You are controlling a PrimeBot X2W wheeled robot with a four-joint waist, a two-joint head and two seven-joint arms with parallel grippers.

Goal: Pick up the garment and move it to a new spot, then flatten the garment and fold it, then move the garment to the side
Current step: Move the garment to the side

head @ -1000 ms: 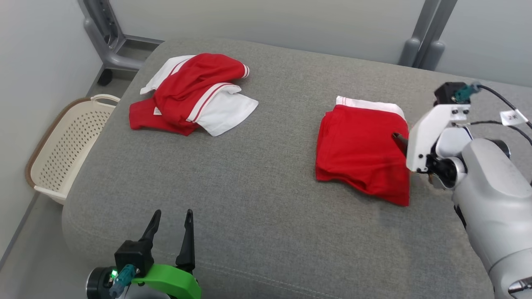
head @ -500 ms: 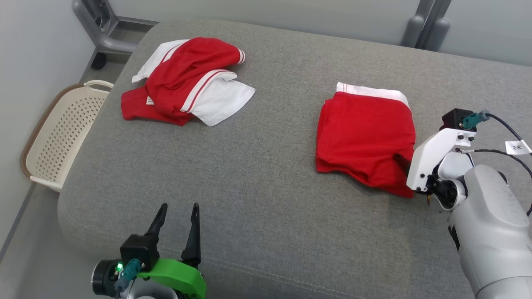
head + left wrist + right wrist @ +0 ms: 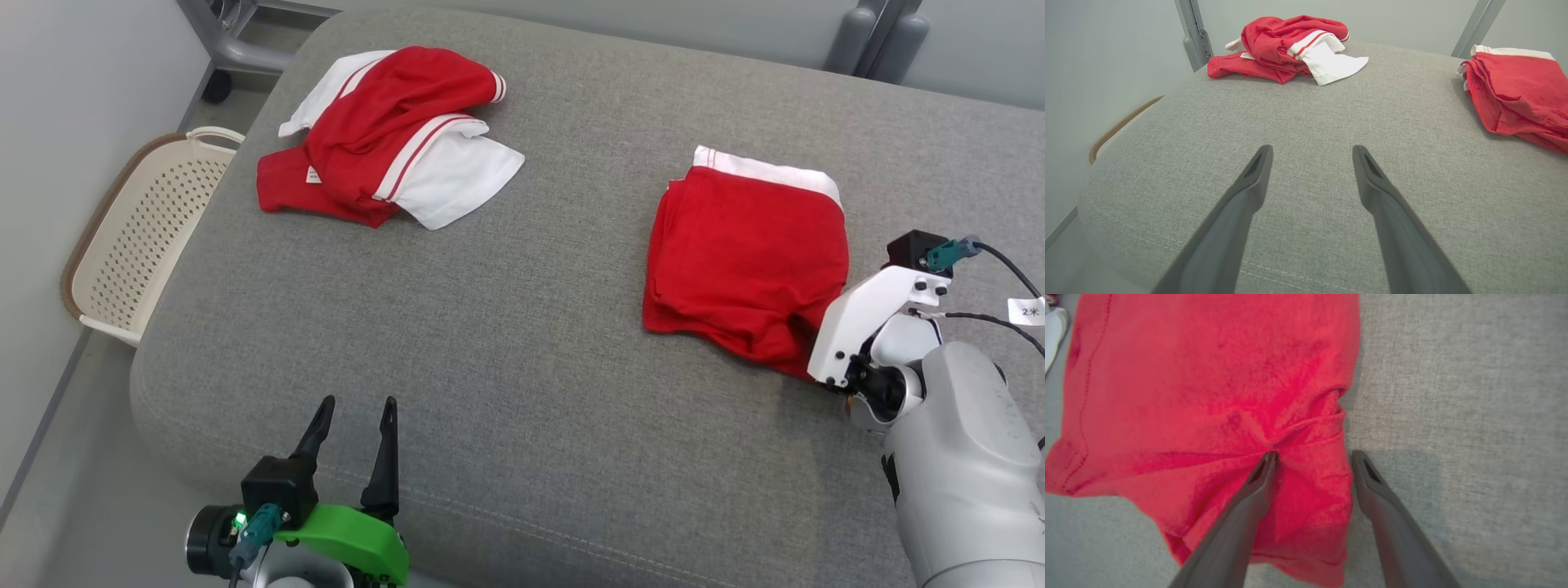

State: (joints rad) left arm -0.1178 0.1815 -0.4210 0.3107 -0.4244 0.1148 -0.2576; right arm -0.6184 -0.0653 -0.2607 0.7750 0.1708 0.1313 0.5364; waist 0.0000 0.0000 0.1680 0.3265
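Left claw (image 3: 358, 402) hovers wide and empty above the cushion's (image 3: 506, 343) near edge, as before. Right claw (image 3: 1314, 454), fingers well apart, has dropped from the folded garment's (image 3: 747, 253) right edge to its near right corner. One finger presses into the red cloth and the other stands at the hem, with a ridge of cloth bunched between them. The garment lies on the cushion's right half. Far left sits a crumpled red-and-white pile (image 3: 384, 135), with a basket (image 3: 139, 237) beside the cushion.
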